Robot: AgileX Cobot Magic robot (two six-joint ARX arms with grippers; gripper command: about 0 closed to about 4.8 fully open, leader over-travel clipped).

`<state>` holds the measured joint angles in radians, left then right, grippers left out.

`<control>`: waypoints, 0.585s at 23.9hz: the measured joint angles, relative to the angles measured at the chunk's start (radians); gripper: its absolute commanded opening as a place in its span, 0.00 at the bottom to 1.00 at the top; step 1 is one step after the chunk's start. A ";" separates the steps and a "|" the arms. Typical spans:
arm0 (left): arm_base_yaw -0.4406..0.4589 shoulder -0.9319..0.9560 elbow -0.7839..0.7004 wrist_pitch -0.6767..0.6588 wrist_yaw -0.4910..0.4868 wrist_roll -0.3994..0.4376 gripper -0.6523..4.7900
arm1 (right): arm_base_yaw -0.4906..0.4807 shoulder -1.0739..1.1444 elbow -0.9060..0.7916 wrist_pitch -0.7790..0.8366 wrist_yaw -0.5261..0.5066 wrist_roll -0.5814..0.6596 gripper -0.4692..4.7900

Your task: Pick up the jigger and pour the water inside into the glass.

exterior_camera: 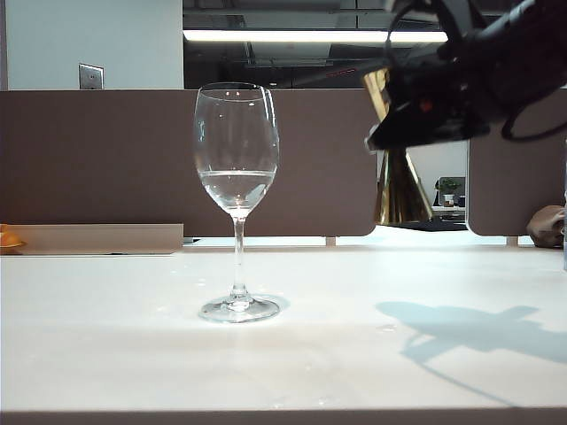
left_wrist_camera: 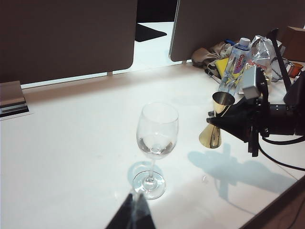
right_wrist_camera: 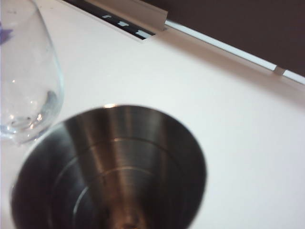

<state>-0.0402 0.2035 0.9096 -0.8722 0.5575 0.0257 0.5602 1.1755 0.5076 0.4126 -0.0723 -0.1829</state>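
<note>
Exterior view: the jigger (exterior_camera: pixel 399 190) is held upright above the table in the clamped right gripper (exterior_camera: pixel 423 124), the glass (exterior_camera: pixel 236 199) standing beside it, while the left gripper (left_wrist_camera: pixel 131 214), closed and empty, is out of view.

Only lettering in sight: label of plastic water bottle (left_wrist_camera: pixel 237 64) among clutter at far edge of table (left_wrist_camera: pixel 71 143), left wrist view. Red and purple print on white band, too small and blurred to read. No legible text elsewhere in any view.
</note>
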 measured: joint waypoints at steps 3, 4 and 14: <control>0.000 0.000 0.000 0.000 0.000 0.000 0.12 | 0.000 0.042 -0.001 -0.004 -0.015 0.000 0.09; 0.000 0.000 0.000 0.000 0.000 0.000 0.12 | 0.000 0.060 -0.003 0.015 -0.030 0.005 0.09; 0.000 0.000 0.000 0.000 0.000 0.000 0.12 | 0.000 0.128 -0.078 0.136 -0.053 0.026 0.09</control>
<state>-0.0402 0.2031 0.9096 -0.8722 0.5575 0.0257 0.5602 1.3033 0.4294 0.5488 -0.1257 -0.1574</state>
